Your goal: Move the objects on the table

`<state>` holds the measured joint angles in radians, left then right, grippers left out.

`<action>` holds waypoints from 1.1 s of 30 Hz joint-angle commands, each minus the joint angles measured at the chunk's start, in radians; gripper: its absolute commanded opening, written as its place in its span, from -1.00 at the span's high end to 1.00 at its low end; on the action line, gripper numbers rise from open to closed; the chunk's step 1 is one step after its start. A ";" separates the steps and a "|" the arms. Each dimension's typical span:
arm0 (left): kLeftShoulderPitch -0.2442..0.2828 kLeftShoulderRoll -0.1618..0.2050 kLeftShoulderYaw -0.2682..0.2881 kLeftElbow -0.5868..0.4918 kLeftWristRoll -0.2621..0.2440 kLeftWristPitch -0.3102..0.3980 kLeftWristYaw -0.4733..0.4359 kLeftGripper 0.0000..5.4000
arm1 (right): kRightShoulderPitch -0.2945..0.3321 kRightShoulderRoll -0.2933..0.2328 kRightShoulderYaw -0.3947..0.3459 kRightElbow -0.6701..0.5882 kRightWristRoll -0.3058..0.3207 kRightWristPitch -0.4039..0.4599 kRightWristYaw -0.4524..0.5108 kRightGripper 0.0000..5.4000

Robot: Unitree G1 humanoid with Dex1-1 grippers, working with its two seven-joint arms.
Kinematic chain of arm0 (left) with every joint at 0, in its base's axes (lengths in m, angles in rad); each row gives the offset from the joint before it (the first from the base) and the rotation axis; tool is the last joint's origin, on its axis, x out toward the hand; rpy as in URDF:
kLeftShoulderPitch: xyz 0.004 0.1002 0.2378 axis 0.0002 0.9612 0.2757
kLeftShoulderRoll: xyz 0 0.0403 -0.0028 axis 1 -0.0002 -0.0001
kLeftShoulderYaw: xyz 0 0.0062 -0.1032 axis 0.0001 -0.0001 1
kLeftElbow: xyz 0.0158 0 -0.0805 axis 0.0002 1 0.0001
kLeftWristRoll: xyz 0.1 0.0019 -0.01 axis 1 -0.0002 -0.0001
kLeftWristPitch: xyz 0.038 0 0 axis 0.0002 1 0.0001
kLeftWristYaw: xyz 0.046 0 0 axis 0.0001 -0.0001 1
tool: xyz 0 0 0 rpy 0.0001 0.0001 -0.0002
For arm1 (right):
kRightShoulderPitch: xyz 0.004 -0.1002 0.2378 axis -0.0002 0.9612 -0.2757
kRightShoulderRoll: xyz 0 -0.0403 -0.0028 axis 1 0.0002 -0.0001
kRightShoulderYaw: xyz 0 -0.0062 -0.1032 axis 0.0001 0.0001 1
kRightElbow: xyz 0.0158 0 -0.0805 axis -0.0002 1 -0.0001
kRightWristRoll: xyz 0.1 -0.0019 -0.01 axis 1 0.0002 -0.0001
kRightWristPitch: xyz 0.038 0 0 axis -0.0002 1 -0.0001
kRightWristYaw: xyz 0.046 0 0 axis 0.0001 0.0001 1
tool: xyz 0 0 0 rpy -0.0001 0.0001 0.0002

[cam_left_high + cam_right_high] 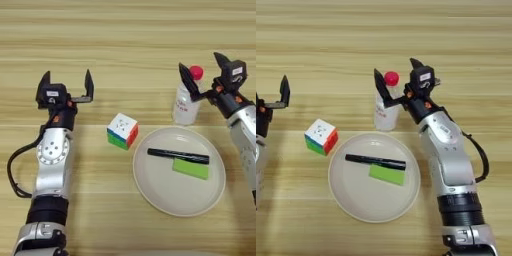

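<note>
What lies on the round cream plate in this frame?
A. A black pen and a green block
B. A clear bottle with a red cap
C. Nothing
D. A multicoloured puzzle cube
A: the round cream plate holds a slim black pen and a flat green rectangular block, while the cube and the bottle stand on the wood outside its rim.

Light-wood table (125, 30) w/ puzzle cube (122, 131), bottle (187, 102) & cream plate (150, 187) apparently resting directly on it.
</note>
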<state>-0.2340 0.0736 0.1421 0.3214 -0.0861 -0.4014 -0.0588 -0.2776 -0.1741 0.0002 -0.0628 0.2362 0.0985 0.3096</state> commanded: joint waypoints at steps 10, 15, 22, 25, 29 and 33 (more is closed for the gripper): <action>-0.006 0.003 -0.007 0.011 0.015 0.003 0.006 -0.99 | 0.007 -0.015 0.036 0.031 -0.018 0.186 0.015 -1.00; -0.006 0.002 -0.009 0.013 0.019 0.003 0.009 -1.00 | 0.007 -0.018 0.037 0.049 -0.031 0.219 0.011 -0.90; -0.007 0.001 -0.012 0.014 0.024 0.003 0.012 -1.00 | 0.010 -0.019 0.035 0.058 -0.044 0.224 0.010 -0.57; -0.007 0.002 -0.013 0.015 0.024 0.002 0.011 -1.00 | 0.009 -0.018 0.035 0.058 -0.047 0.223 0.012 -0.45; -0.007 0.002 -0.014 0.016 0.025 0.003 0.010 -1.00 | 0.007 -0.017 0.034 0.060 -0.050 0.218 0.014 -0.30; -0.008 0.001 -0.016 0.020 0.026 0.002 0.010 -1.00 | 0.002 -0.018 0.030 0.062 -0.050 0.214 0.019 -0.24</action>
<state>-0.2341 0.0724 0.1313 0.3312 -0.0684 -0.4017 -0.0517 -0.2668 -0.1851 0.0345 -0.0032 0.1922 0.3070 0.3268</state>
